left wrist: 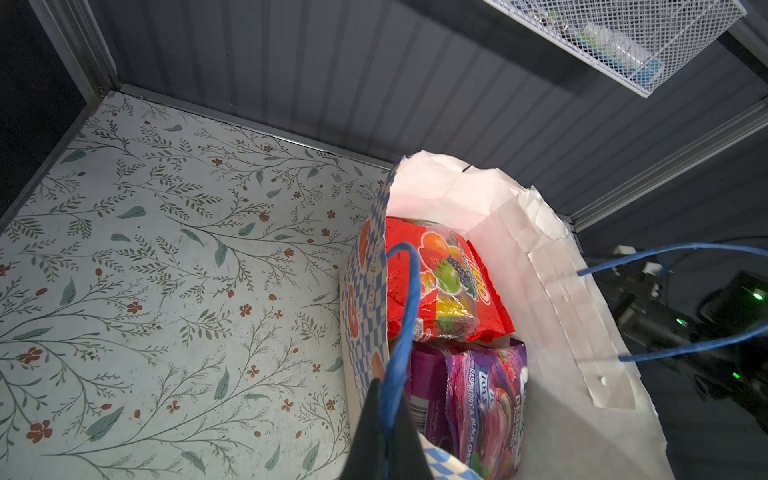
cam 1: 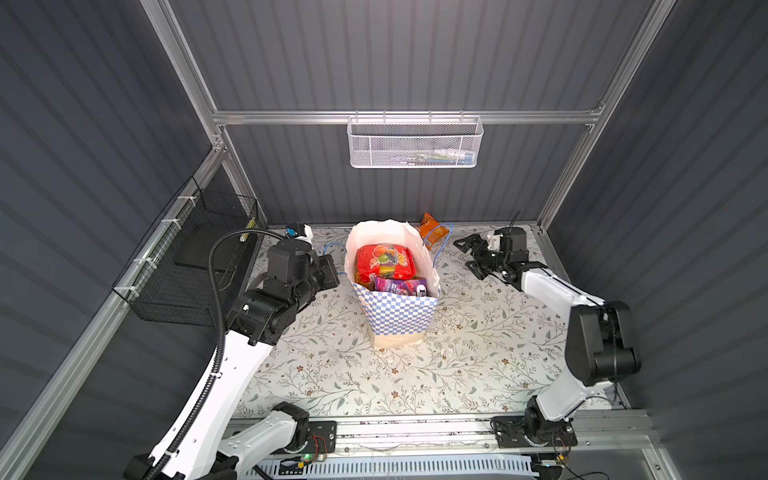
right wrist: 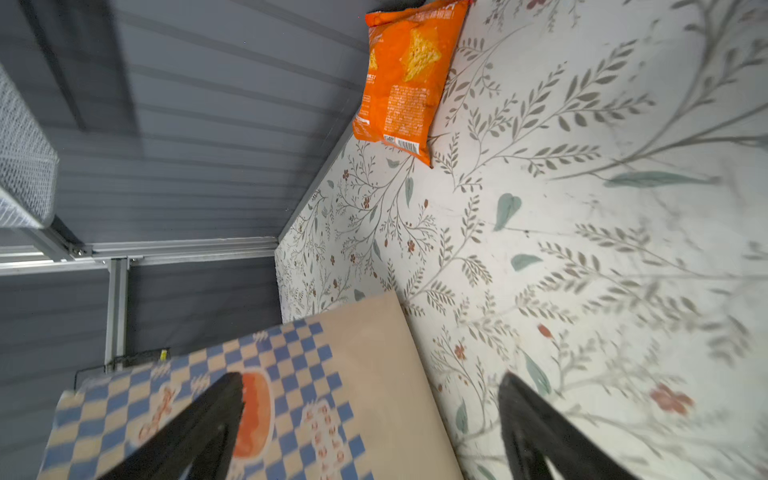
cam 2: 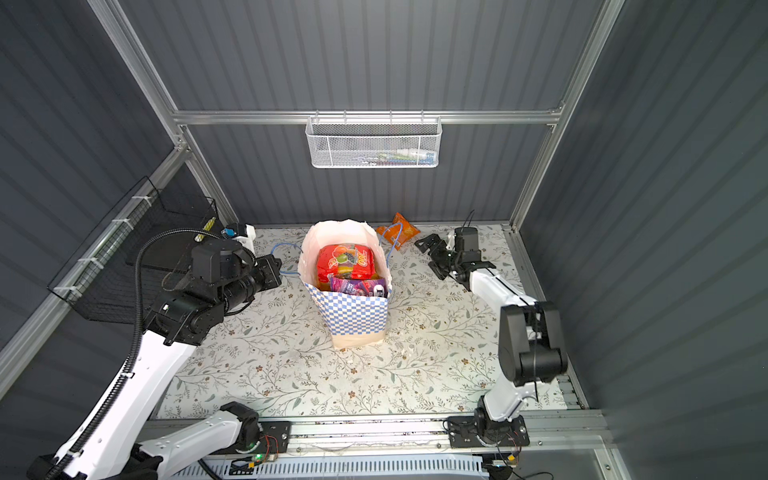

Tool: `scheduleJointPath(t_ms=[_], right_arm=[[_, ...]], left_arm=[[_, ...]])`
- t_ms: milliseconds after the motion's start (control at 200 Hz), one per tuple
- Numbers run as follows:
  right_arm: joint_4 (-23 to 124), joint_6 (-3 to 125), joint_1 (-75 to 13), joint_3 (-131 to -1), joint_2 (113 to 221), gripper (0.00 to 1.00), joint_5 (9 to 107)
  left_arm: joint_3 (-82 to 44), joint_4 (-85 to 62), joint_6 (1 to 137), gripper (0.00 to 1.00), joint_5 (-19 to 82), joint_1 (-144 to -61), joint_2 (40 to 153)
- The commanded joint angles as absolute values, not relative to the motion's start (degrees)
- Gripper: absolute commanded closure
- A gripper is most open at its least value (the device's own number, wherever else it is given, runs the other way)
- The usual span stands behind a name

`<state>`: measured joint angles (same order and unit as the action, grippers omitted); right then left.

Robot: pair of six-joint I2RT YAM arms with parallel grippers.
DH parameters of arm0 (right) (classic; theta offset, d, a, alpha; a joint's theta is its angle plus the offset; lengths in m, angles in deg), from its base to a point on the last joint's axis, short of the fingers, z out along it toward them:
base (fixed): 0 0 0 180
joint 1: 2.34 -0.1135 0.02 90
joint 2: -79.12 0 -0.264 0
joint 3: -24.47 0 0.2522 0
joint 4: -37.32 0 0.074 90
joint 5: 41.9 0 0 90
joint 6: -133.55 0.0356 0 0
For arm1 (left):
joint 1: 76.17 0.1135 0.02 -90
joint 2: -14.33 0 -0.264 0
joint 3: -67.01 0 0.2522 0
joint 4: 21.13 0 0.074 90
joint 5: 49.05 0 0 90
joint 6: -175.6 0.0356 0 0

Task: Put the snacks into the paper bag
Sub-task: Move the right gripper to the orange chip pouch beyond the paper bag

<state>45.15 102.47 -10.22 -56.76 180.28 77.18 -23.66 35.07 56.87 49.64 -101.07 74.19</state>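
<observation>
Left fingers (left wrist: 365, 449) were pinched shut on the thin blue cord handle (left wrist: 402, 328) of the crinkled paper bag (cam 1: 397, 316), right fingers (right wrist: 540, 432) spread wide near its checkered side.

place: robot lab cell | evidence: aluminium frame (cam 1: 291, 118), grey panel walls (cam 1: 415, 54), exposed wiring (cam 1: 319, 446)

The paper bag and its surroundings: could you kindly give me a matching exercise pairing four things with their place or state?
1. red packet
2. purple packet
3. orange packet
4. left gripper

A. on the table behind the paper bag
B. shut on a blue cord handle
C. inside the bag, far side
D. inside the bag, by its checkered front

Pairs: 1-C, 2-D, 3-A, 4-B
</observation>
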Motion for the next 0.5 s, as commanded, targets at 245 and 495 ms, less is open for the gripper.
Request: scheduleJointPath(t_ms=[245,495], right_arm=[[33.23,117.51,-13.12,-73.87,201.92,0.08,80.95],[27.65,124.02,-14.45,-78.03,210.56,0.12,78.16]], left_arm=[[-24.23,36.45,59.1,1.0,46.74,-100.72,72.78],[-23.75,36.23,59.41,1.0,47.8,-100.77,72.19]])
